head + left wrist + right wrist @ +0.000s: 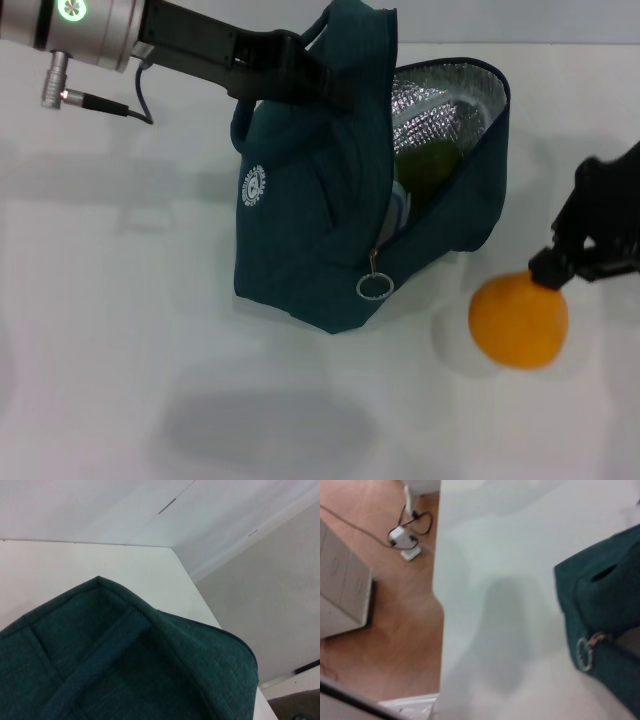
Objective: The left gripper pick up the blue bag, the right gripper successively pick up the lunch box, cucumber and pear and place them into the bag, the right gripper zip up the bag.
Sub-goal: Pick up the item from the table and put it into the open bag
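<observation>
The blue bag (300, 220) stands tilted on the white table, its mouth open and its silver lining showing. My left gripper (322, 72) is shut on its top by the handles. Inside lie the green cucumber (430, 165) and a pale corner of the lunch box (398, 208). The ring zip pull (373, 287) hangs at the bag's front corner. Right of the bag, the orange pear hangs just above the table, with my right gripper (553, 270) shut on its top. Teal fabric of the bag (125, 670) fills most of the lower half of the left wrist view. The right wrist view shows the bag (605, 595) and its ring pull (584, 653).
The white table (120, 300) spreads left and in front of the bag. In the right wrist view its edge (440, 605) drops to a wooden floor with a cable (407, 532) and a grey box (342, 585).
</observation>
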Motion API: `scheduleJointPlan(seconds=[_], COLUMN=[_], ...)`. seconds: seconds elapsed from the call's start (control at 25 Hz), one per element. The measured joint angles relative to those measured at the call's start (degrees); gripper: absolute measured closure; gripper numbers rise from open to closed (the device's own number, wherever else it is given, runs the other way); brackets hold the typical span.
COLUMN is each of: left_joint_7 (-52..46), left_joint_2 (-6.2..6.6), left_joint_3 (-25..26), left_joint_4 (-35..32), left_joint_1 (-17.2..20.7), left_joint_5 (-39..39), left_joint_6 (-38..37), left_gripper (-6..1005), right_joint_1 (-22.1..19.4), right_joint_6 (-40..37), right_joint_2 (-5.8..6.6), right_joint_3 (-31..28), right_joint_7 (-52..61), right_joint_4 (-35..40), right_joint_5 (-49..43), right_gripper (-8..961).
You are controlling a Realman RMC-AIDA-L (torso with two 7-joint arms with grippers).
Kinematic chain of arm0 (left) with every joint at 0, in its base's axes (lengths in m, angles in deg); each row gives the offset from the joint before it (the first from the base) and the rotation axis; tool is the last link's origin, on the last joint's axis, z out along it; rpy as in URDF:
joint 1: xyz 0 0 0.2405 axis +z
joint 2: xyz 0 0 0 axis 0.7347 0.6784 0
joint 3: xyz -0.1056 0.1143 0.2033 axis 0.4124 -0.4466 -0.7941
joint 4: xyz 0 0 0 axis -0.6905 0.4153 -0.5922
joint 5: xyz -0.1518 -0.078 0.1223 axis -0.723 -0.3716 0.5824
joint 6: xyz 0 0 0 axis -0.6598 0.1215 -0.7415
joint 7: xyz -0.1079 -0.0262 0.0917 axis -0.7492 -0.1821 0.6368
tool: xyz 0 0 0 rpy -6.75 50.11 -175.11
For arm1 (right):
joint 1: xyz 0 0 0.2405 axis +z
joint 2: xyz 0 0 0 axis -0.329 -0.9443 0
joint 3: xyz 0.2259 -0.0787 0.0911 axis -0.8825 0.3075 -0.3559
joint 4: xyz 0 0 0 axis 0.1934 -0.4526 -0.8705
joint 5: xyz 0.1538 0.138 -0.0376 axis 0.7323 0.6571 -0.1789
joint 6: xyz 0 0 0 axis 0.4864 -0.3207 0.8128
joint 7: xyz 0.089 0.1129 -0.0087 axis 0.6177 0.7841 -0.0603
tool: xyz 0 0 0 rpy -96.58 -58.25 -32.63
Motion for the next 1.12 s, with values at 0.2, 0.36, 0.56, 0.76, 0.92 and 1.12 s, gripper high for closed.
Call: scheduleJointPlan(seconds=[0.2, 0.36, 0.56, 0.76, 0.92, 1.12], left_joint_7=[0.45, 0.90, 1.41, 1.80, 2.14, 2.22], left_joint_2=[-0.24, -0.55, -0.82, -1.10, -0.95, -0.97], left_joint_3=[0.00, -0.05, -0.09, -0.25, -0.22, -0.19], left_joint_4=[0.75, 1.87, 2.57, 2.64, 2.66, 2.76], left_joint_1=[0.00, 0.01, 0.10, 0.25, 0.14, 0.10], left_joint_5=[0.00, 0.00, -0.22, -1.10, -1.12, -1.35], left_joint_6=[-0.85, -1.28, -1.80, -2.69, -2.65, -2.87], left_gripper=[926, 926, 926, 927, 927, 927], right_joint_1=[1.22, 1.51, 1.71, 1.17, 1.04, 0.23], right_joint_6=[-0.07, 2.23, 6.19, 11.25, 12.01, 15.01], right_joint_2=[0.91, 1.80, 2.94, 2.74, 2.80, 2.79], right_joint_3=[-4.83, -6.99, -9.85, -10.71, -10.83, -10.55], right_joint_7=[0.02, 0.03, 0.07, 0.10, -0.31, -1.40], right_joint_4=[1.78, 3.16, 4.05, 5.48, 5.98, 6.45], right_joint_5=[0.03, 1.75, 4.32, 6.41, 9.15, 9.12], right_gripper=[913, 914, 914, 914, 915, 915])
